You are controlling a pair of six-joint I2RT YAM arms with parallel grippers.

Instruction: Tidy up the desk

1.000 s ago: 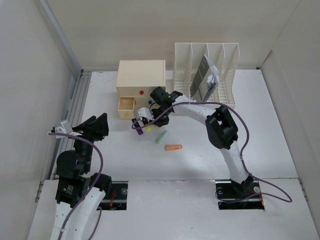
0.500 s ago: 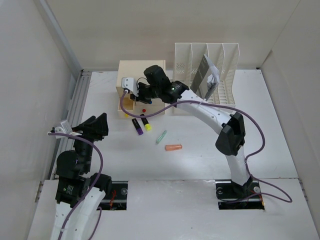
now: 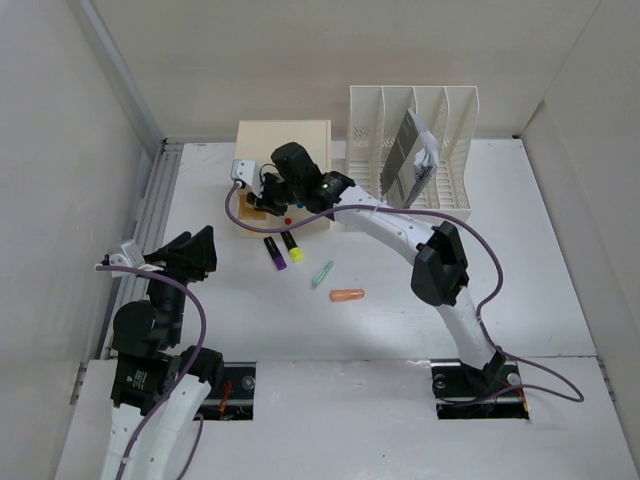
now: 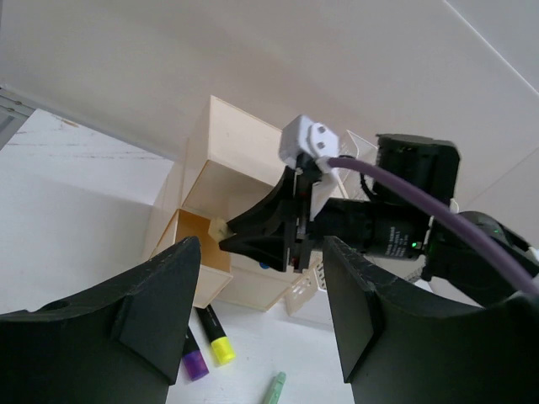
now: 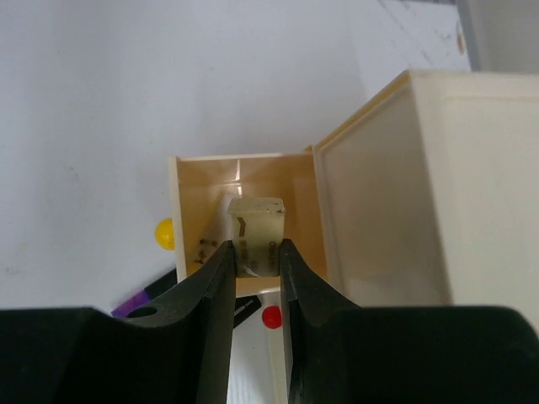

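right gripper (image 5: 256,252) pinches a cream block (image 5: 258,220) over the open drawer (image 5: 199,187).

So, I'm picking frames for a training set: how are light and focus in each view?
Top external: even soft light, faint shadows, sharp throughout. Left wrist: the fingers of the left gripper loom dark with little detail, the drawer box beyond sharper. Right wrist: the right gripper is nearly black, the cream block crisp, a glare streak inside the open drawer.
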